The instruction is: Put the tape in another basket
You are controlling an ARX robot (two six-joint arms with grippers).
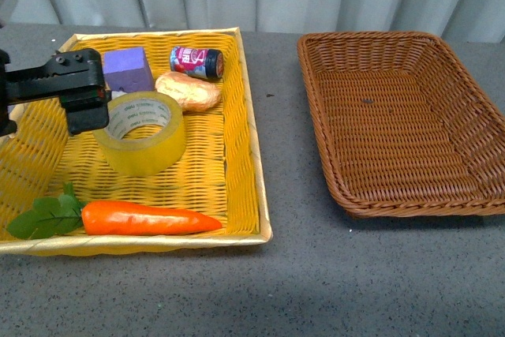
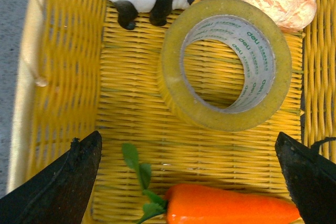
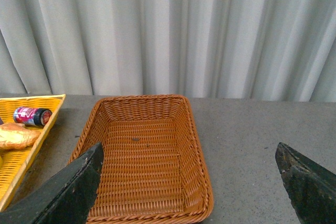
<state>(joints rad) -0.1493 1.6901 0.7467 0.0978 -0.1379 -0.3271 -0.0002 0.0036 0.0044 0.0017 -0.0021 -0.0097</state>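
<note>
Grey table (image 1: 316, 274) — tape (image 1: 144, 133) ahead of wide-open L claw (image 1: 85, 104), not touching.

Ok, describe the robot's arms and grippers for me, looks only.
Both grippers are matte black. The left gripper has two wedge-shaped fingers tapering to blunt tips, with a thin black wire beside one. The right gripper looks the same. In the front view the left arm is a blocky black housing with small screw holes. No markings show.
</note>
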